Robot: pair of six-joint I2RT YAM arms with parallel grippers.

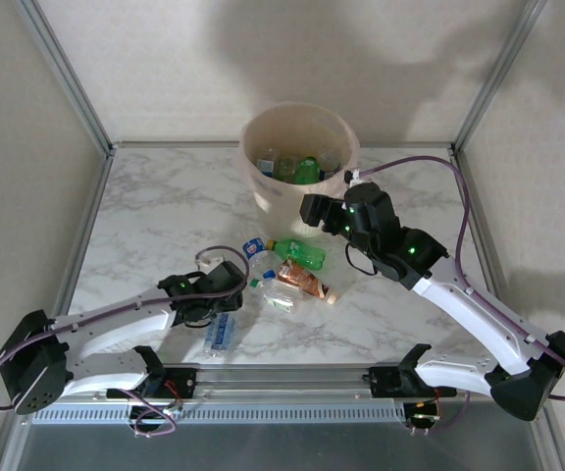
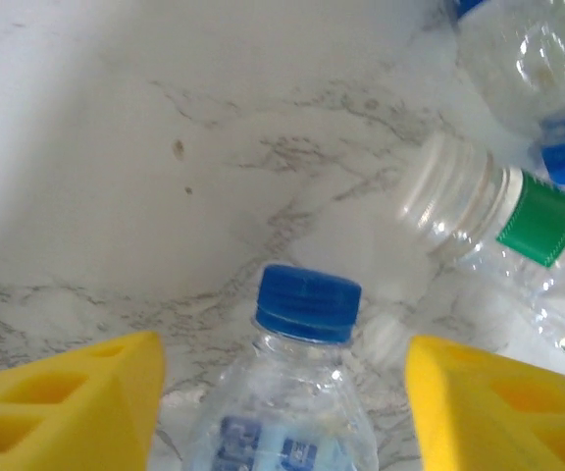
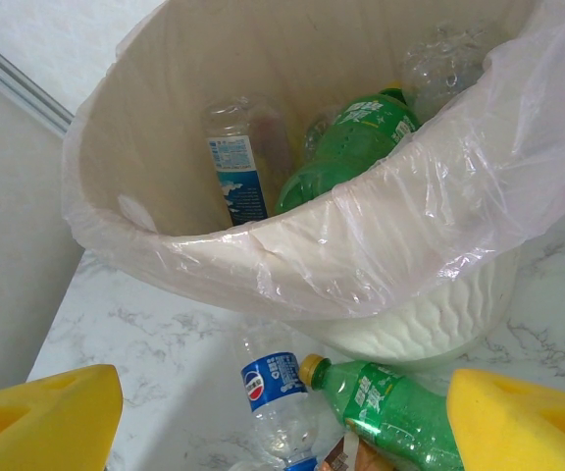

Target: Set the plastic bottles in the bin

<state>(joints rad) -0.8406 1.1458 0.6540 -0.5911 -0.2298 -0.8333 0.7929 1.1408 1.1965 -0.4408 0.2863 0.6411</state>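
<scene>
The yellow left fingers sit at the bottom corners of the left wrist view, one on each side of a clear bottle with a blue cap and blue label. It lies on the table, cap pointing away. The pads are just beside its shoulders, but they do not press it and merely straddle it.

The step in hand looks to be taking this bottle. A good grip would land on the body below the neck, where the plastic is wider and less likely to slip out. A straight lift would avoid dragging the green-capped bottle nearby.

The bin stands at the far side of the table with several bottles inside. The right fingers hang spread wide and empty near its wall, above a green bottle. The left arm's carry should pass clear of that arm.
</scene>
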